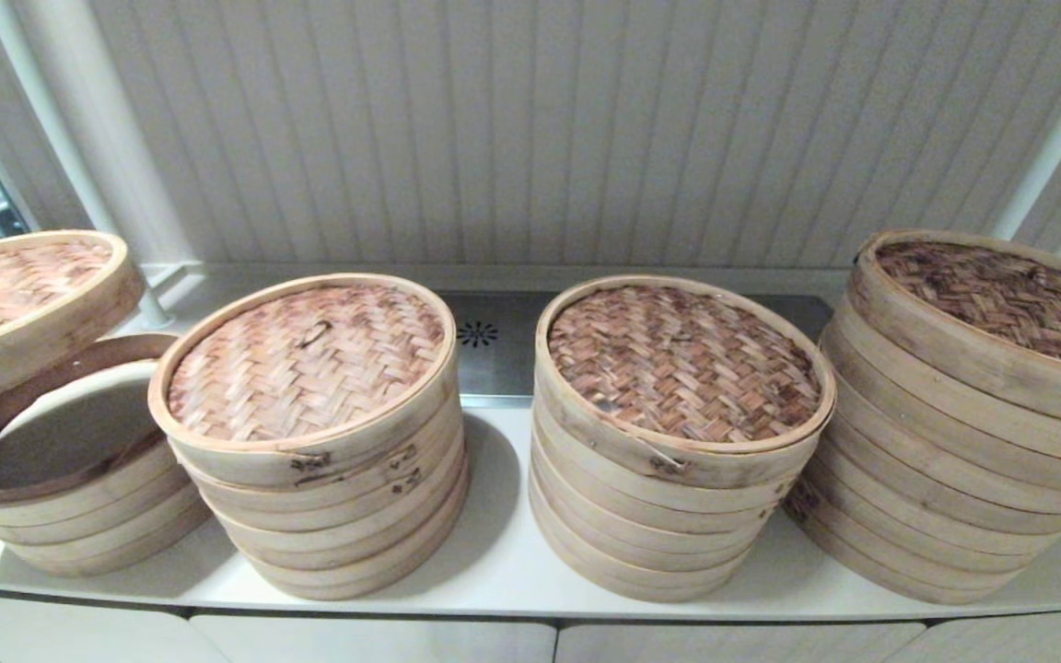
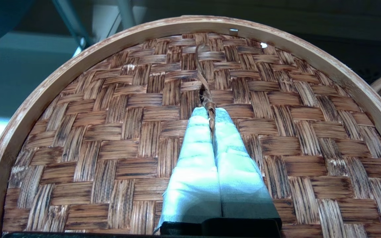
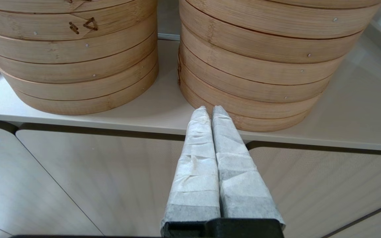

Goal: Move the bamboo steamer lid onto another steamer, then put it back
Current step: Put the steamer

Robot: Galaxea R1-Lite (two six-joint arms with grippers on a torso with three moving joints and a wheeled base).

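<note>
A woven bamboo steamer lid [image 1: 29, 295] hangs tilted in the air at the far left, above an uncovered steamer stack [image 1: 61, 460]. In the left wrist view my left gripper [image 2: 210, 112] is shut on the lid's twisted handle loop [image 2: 208, 99], the woven lid [image 2: 111, 138] filling the view behind it. In the head view the left gripper itself is out of frame. Three lidded stacks stand to the right: the nearest [image 1: 309, 424], the middle one [image 1: 678, 433] and the far right one [image 1: 973, 405]. My right gripper [image 3: 210, 109] is shut and empty, low in front of the counter edge.
All stacks stand on a pale counter [image 1: 503, 552] with cabinet fronts [image 3: 94, 178] below. A ribbed wall rises behind. A metal panel with a small vent [image 1: 478, 333] lies between the two middle stacks. A white post [image 1: 79, 138] stands at the back left.
</note>
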